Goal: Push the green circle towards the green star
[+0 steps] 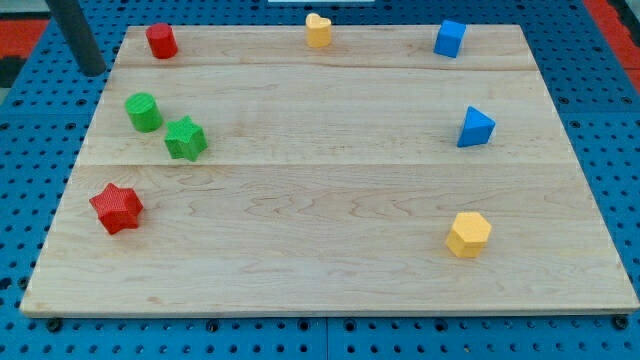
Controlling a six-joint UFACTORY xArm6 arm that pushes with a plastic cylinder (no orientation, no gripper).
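Note:
The green circle (143, 111) stands near the board's left edge. The green star (185, 138) lies just to its lower right, almost touching it. My tip (93, 72) is at the view's top left, off the board's left edge, up and to the left of the green circle and apart from it.
A red cylinder (161, 41) stands at the top left and a red star (117, 207) at the lower left. A yellow heart (318, 30), a blue cube (450, 38), a blue triangle (476, 127) and a yellow hexagon (468, 234) lie along the top and right of the wooden board (330, 260).

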